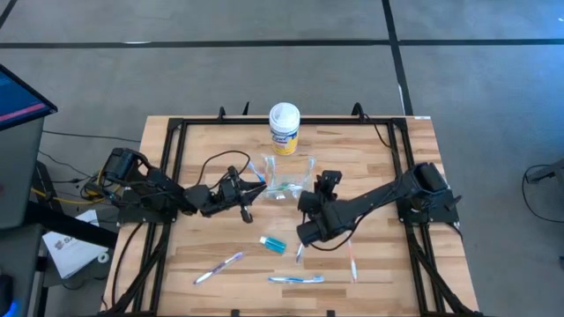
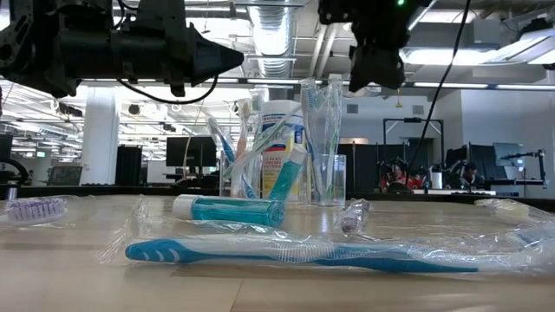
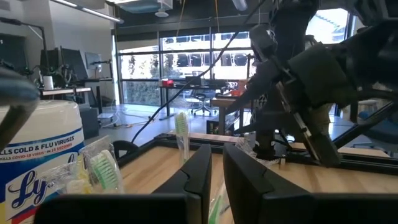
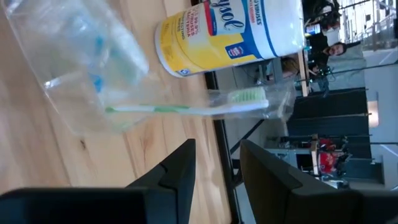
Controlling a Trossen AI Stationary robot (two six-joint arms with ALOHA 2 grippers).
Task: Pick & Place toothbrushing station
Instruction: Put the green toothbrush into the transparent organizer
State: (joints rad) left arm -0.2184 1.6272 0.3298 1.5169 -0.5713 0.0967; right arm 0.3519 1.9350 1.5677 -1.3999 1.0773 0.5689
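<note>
Both grippers hover by the clear cup (image 1: pixel 289 179) near the middle of the wooden table (image 1: pixel 370 264). Left gripper (image 1: pixel 251 195), beside the cup, has its fingers (image 3: pixel 202 177) nearly closed on a wrapped green toothbrush (image 3: pixel 181 134). Right gripper (image 1: pixel 329 182) stands partly parted, holding nothing. Several wrapped toothbrushes stand in the cup, before the yellow wipes canister (image 1: pixel 284 129). A teal tube (image 1: pixel 273 244) and loose toothbrushes, one blue (image 1: pixel 296 279), lie nearer the front edge. Beyond stretches an office with desks and large windows.
</note>
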